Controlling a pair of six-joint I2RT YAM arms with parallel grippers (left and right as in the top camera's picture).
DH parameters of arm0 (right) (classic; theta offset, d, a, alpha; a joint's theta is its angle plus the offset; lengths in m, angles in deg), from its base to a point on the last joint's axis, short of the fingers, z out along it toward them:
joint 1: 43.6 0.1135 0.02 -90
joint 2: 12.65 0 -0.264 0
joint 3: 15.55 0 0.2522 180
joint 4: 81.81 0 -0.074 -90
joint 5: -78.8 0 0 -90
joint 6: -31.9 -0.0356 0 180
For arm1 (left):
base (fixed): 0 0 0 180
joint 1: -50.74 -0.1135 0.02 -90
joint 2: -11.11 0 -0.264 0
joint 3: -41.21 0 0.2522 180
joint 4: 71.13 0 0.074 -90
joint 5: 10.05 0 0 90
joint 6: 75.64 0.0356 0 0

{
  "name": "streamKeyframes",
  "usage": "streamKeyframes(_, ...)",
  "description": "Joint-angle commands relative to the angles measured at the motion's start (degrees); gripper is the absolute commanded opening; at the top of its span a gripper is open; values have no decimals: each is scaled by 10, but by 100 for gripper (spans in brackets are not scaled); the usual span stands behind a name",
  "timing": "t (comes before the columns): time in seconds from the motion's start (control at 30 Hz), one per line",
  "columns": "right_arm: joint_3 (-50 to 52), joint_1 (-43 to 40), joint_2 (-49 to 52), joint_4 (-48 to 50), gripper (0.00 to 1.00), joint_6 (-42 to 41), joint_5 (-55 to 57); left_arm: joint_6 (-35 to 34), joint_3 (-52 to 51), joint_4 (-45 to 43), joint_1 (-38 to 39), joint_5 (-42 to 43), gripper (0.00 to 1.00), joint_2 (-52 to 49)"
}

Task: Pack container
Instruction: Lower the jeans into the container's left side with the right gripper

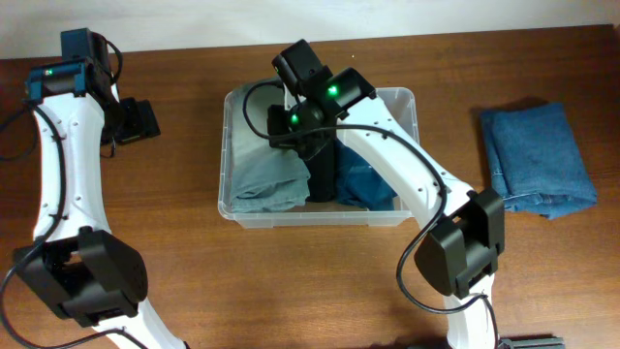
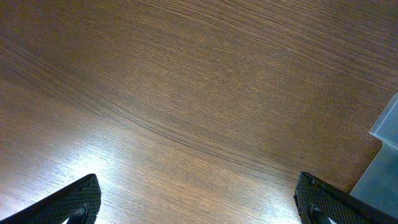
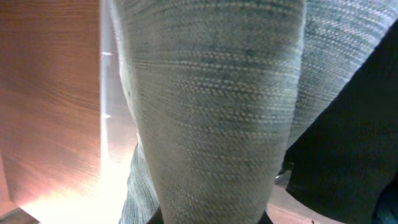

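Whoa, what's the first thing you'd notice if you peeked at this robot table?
First, the clear container in the middle of the table, with the right arm reaching down into it between a grey-green cloth and a dark blue cloth. Next, a folded dark blue cloth lies alone at the picture's right edge, while the left gripper hangs wide open over bare wood at the far side.
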Motion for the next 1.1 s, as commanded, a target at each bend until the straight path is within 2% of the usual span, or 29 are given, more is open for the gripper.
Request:
streamKeyframes(0.0, 21, 5, -7, 4, 4, -31, 5, 1, 8, 0, -1, -4, 99, 14)
streamKeyframes(0.3, 45, 5, -7, 25, 4, -40, 6, 1, 8, 0, -1, -4, 100, 14)
streamKeyframes(0.6, 50, 5, -7, 30, 4, 0, 6, 1, 8, 0, -1, -4, 99, 14)
streamKeyframes(0.77, 66, 5, -7, 65, 4, 37, 6, 1, 8, 0, -1, -4, 99, 14)
streamKeyframes(1.07, 93, 5, -7, 79, 4, 37, 6, 1, 8, 0, -1, -4, 99, 14)
